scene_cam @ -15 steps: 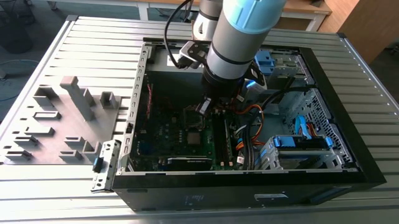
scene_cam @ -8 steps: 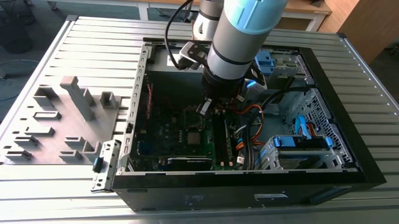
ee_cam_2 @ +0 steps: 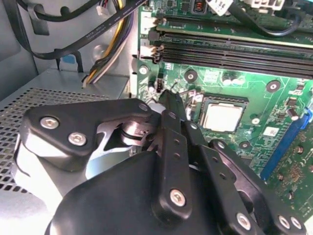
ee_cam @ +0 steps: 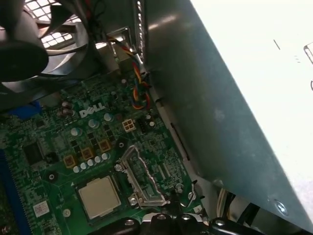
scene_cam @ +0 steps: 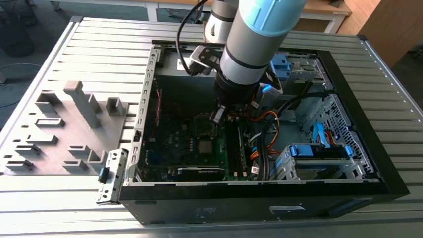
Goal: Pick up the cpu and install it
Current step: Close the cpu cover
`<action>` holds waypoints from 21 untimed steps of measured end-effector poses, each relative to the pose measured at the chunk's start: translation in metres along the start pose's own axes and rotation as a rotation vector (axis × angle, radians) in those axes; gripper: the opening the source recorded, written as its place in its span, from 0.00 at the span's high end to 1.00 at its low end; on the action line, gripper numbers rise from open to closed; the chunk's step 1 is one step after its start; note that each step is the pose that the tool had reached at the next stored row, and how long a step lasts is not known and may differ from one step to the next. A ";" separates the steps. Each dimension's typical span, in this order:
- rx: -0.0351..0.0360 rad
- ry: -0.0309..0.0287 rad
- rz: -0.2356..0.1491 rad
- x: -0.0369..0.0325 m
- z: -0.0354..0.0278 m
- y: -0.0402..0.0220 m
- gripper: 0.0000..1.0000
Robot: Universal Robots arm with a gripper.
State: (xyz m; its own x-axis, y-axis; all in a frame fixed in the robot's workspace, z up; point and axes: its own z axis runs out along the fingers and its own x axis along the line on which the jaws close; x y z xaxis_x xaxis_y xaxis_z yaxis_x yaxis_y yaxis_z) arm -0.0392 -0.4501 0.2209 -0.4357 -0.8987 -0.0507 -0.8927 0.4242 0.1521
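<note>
The small flat square cpu with a dull silvery-grey metal top point(ee_cam_2: 222, 116) sits level in its socket on the green printed circuit board point(ee_cam_2: 274, 103). No part of the arm touches it. In the second wrist view the black, bolted metal jaws are drawn together with nothing between them. Their narrow tip hangs over the board near the cpu but apart from it. In the first wrist view a bare, shiny steel retaining frame point(ee_cam: 141, 177) lies just beside the chip. Long black memory slots point(ee_cam_2: 234, 49) run along the board past the socket. The board lies inside an open black sheet-metal computer case point(scene_cam: 264, 208), which rests on a ribbed aluminium desk point(scene_cam: 99, 44). A matt grey plastic tray of blocks point(scene_cam: 66, 129) stands beside the case.
</note>
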 end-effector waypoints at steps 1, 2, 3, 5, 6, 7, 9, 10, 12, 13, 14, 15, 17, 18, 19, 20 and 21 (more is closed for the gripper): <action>-0.0009 0.0013 -0.005 0.0001 0.0000 -0.0001 0.89; -0.0016 0.0028 -0.011 0.0001 0.0000 -0.0002 0.89; -0.0025 0.0042 -0.016 0.0002 0.0000 -0.0002 0.89; -0.0043 0.0075 -0.027 0.0003 0.0000 -0.0003 0.89; -0.0055 0.0093 -0.034 0.0003 0.0000 -0.0004 0.89; -0.0067 0.0114 -0.040 0.0004 -0.0001 -0.0005 0.89; -0.0091 0.0153 -0.052 0.0004 -0.0001 -0.0006 0.89; -0.0103 0.0173 -0.059 0.0004 -0.0001 -0.0007 0.89; -0.0131 0.0212 -0.071 0.0004 -0.0001 -0.0009 0.89; -0.0144 0.0230 -0.078 0.0004 -0.0001 -0.0010 0.89; -0.0158 0.0251 -0.085 0.0004 -0.0001 -0.0011 0.89; -0.0171 0.0271 -0.091 0.0004 -0.0001 -0.0012 0.89; -0.0194 0.0306 -0.105 0.0003 -0.0001 -0.0015 0.89; -0.0209 0.0324 -0.111 0.0002 0.0000 -0.0017 0.89; -0.0225 0.0343 -0.117 0.0001 0.0000 -0.0020 0.89; -0.0241 0.0362 -0.122 0.0000 0.0000 -0.0023 0.89; -0.0259 0.0382 -0.127 -0.0002 0.0001 -0.0028 0.89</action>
State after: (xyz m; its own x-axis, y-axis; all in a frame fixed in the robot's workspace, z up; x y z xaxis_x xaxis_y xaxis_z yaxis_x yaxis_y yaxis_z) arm -0.0367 -0.4511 0.2205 -0.3138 -0.9489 -0.0337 -0.9370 0.3038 0.1722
